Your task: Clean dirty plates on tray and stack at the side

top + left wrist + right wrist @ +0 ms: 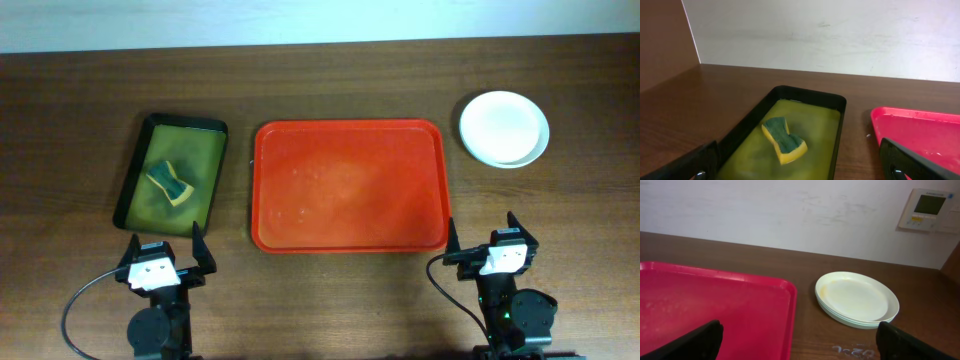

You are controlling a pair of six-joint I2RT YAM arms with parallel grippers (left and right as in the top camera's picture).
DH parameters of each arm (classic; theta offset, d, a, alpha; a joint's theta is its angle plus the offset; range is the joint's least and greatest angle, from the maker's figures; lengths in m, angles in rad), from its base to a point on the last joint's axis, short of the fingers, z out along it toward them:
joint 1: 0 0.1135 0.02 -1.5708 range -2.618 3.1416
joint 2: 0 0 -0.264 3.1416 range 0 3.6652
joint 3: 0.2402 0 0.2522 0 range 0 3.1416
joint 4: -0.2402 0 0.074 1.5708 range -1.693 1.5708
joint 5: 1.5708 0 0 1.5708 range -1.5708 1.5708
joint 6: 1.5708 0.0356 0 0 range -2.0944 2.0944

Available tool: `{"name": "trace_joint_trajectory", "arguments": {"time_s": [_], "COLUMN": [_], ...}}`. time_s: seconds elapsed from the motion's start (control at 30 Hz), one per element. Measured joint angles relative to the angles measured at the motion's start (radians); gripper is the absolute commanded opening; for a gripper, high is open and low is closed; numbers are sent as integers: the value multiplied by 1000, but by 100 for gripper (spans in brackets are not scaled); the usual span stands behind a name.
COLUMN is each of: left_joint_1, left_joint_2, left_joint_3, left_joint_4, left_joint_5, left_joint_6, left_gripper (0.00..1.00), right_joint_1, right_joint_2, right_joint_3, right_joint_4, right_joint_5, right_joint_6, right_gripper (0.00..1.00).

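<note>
The plates (504,128) stand in one stack on the table, right of the orange-red tray (348,186). The white one is on top. In the right wrist view the stack (856,299) shows pale rims and a faint yellow smear at the left rim. The tray (715,310) holds no plates. My left gripper (165,253) is open and empty near the front edge, below the olive tray. My right gripper (480,247) is open and empty near the front edge, by the orange-red tray's front right corner.
A dark olive-green tray (172,173) with a black rim lies left of the orange-red tray and holds a yellow-and-green sponge (171,183), also in the left wrist view (784,139). A wall with a small control panel (929,208) stands behind the table.
</note>
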Motion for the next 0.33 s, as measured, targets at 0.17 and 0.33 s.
{"name": "trace_joint_trajectory", "arguments": {"time_s": [0.17, 0.33], "left_joint_1": [0, 0], "left_joint_2": [0, 0], "left_joint_3": [0, 0], "left_joint_4": [0, 0], "left_joint_5": [0, 0], "left_joint_6": [0, 0], "left_gripper": [100, 99], "right_joint_1": [0, 0], "right_joint_2": [0, 0], "right_joint_3": [0, 0], "right_joint_4": [0, 0], "right_joint_5": [0, 0], "right_joint_6": [1, 0], "right_gripper": [98, 98]}}
